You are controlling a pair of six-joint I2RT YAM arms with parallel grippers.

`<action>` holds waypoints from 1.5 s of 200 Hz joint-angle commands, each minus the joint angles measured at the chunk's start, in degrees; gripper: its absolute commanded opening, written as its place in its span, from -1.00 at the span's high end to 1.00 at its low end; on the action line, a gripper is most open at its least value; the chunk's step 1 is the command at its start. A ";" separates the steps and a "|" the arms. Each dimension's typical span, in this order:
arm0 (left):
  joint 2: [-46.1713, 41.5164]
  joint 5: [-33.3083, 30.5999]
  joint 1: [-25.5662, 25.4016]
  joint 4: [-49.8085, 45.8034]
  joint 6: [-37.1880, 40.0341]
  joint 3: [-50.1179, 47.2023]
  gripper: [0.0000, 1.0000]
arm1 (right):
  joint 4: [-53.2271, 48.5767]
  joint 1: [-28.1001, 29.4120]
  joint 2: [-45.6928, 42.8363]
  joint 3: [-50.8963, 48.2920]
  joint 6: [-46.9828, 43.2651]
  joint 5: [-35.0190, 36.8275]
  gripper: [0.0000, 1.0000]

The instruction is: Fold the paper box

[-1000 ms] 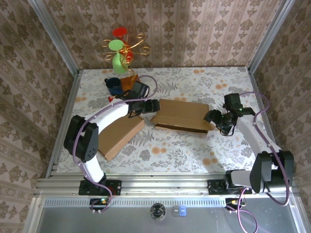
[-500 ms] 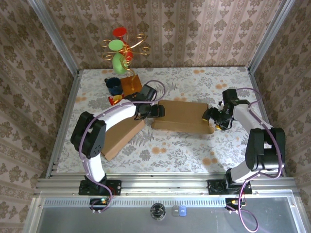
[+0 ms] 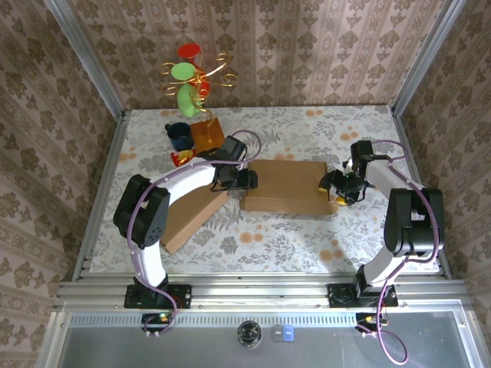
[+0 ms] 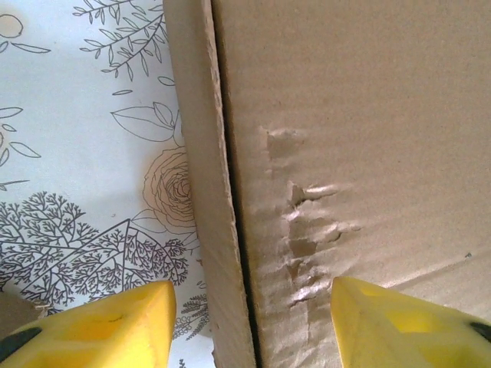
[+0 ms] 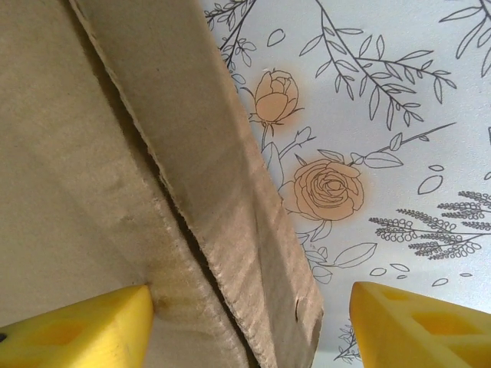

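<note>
Box (image 3: 285, 186) sits flat in the middle of the table (image 3: 307, 126), long side running left to right, with an arm parked at each end. The left gripper (image 3: 244, 180) is at the box's left end, jaws spread wide and clamped on nothing. In the left wrist view its yellow fingers (image 4: 84, 326) straddle the box edge, one over the flowery tablecloth and the other over the brown top panel. I honestly can't tell if either pad is actually touching the cardboard. There's a crumpled patch (image 4: 307, 215) on the top panel right between them, just inside the edge. The right gripper (image 3: 337, 190) is at the right end, also wide open and gripping nothing. In the right wrist view one finger (image 5: 77, 326) is over the box's top panel, and the other is out over bare tablecloth. A loose flap (image 5: 230, 192) hangs between them, with a dark gap where it meets the box. A second cardboard sheet (image 3: 188, 215) lies under the left arm, near the box's left end. A blue mug (image 3: 180, 136) stands near the back left corner.
</note>
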 commanded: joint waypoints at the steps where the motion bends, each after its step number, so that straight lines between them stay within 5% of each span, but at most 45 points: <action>1: 0.17 1.82 0.50 0.70 0.67 -0.88 -0.08 | -0.02 -0.70 0.95 -0.01 -1.72 -1.07 -0.37; 169: 1.18 7.23 3.30 12.37 -3.06 -5.88 0.48 | 12.44 -8.91 6.13 -1.24 -1.28 -19.20 -0.50; 300: 3.30 9.08 5.15 13.03 -3.63 -5.65 0.74 | 28.93 -6.51 -5.06 -18.94 8.88 -18.19 -0.62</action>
